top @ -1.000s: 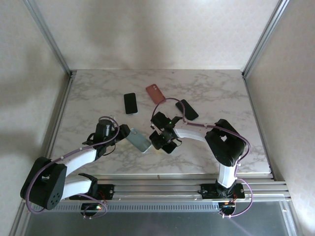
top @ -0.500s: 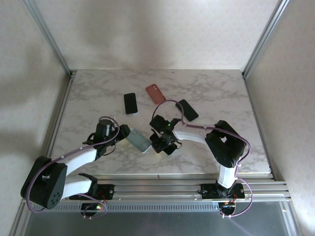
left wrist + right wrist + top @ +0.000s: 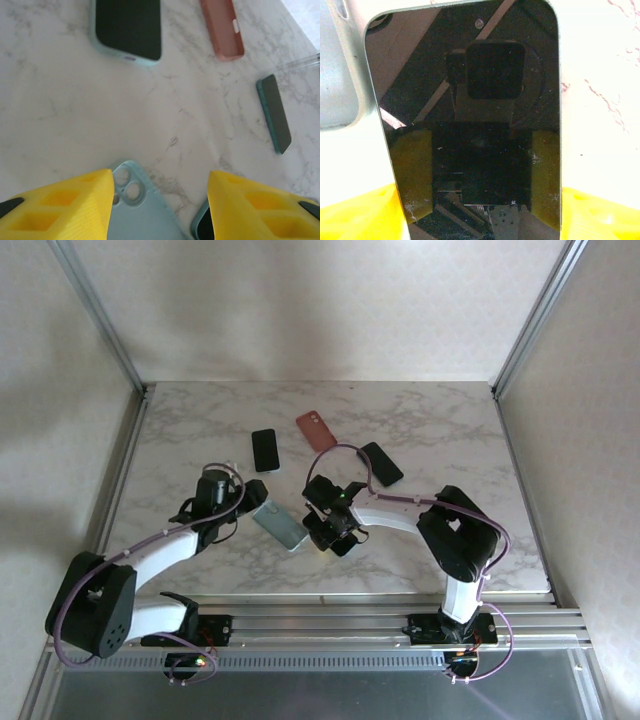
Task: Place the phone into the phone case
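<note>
The white marble table (image 3: 440, 420) is walled in on three sides, with metal rails along its left and right edges. Three phones and two empty cases lie on it. Nearest, the left gripper (image 3: 160, 187) hovers with its jaws apart over the camera end of the pale blue-green phone case (image 3: 281, 526), which lies flat. Just to its right, the right gripper (image 3: 480, 220) is clamped on the long edges of the phone (image 3: 470, 100), screen facing its camera. Farther back lie a dark phone (image 3: 380, 463), a pale-rimmed phone (image 3: 264, 449) and a pink case (image 3: 316, 430), each apart from the others. Open marble stretches to the right and along the far wall.
</note>
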`<state>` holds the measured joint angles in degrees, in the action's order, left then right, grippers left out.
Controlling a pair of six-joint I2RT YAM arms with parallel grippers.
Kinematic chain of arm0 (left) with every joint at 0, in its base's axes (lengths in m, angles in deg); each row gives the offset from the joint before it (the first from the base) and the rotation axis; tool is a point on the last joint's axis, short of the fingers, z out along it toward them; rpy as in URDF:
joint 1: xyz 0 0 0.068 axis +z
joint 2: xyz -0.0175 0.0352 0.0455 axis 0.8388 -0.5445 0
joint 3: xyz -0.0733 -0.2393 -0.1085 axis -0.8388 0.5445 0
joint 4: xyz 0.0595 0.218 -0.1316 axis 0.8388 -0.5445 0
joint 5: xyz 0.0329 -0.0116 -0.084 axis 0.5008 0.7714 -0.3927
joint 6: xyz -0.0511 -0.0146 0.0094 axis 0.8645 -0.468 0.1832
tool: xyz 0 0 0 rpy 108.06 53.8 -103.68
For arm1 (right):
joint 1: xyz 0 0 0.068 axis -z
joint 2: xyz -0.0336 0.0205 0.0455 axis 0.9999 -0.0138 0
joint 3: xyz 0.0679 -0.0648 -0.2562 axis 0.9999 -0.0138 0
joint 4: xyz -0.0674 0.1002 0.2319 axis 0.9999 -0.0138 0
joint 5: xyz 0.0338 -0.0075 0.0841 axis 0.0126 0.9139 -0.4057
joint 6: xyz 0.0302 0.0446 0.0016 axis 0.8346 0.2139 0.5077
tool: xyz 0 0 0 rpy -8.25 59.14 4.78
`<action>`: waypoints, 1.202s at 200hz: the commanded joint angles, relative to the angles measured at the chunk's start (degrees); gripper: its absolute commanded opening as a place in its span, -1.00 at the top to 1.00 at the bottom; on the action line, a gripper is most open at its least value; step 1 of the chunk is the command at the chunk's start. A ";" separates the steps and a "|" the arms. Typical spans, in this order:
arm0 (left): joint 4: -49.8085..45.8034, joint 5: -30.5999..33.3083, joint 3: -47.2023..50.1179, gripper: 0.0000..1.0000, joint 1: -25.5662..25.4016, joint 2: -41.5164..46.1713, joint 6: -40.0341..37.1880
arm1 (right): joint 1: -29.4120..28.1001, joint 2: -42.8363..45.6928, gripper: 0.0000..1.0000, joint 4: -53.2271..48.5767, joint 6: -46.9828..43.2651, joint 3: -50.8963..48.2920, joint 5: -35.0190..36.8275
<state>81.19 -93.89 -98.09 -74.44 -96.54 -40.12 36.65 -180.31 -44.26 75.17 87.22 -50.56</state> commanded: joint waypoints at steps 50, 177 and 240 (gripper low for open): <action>1.21 -5.66 -9.72 -0.04 0.21 -9.32 -5.76 | 0.20 6.76 -0.36 -3.69 -0.08 -0.23 3.98; 0.54 -35.13 -27.25 -0.08 -4.48 -31.22 -12.13 | 1.25 13.96 -0.36 -5.16 -1.41 -0.92 3.69; -0.09 -40.67 -28.60 -0.12 -7.34 -34.78 -13.23 | 1.49 14.41 -0.36 -5.38 -1.42 -0.92 4.01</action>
<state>80.89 -129.84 -125.63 -81.37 -130.20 -51.99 37.77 -168.09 -48.94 74.47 86.30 -48.27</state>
